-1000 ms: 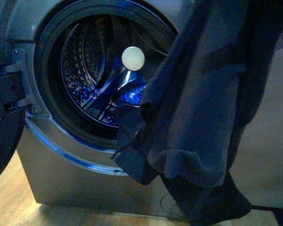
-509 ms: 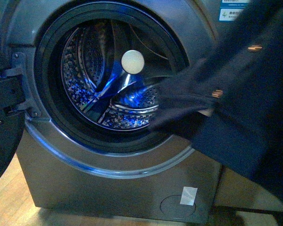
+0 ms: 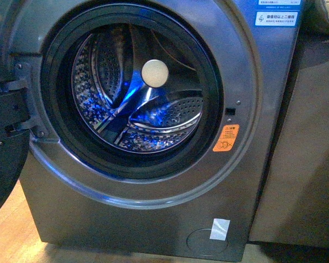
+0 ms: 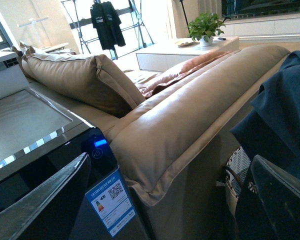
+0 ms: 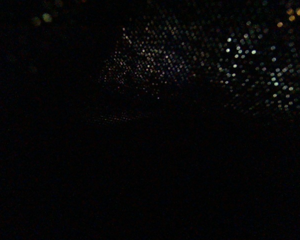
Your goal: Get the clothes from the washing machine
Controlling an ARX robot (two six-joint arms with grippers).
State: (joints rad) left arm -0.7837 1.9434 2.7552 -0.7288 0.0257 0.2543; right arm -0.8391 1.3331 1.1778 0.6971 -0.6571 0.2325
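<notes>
Only wrist views show clothes (image 4: 285,115), apparently.

I am working in a home: a tan leather sofa (image 4: 190,120), a potted plant (image 4: 206,25) on a low white table (image 4: 180,52), and a washing machine (image 3: 126,213).

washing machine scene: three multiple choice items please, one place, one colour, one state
1. Where are the clothes? A on the floor; B beside the sofa; C on a shelf.
2. What colour is the sticker right of the porthole? A green; B white; C orange.
3. The door of the washing machine is: A open; B shut; C missing.
Key: B, the left wrist view shows navy fabric hanging by the sofa; C, it is orange; A, the door is swung aside and the drum is exposed.
</notes>
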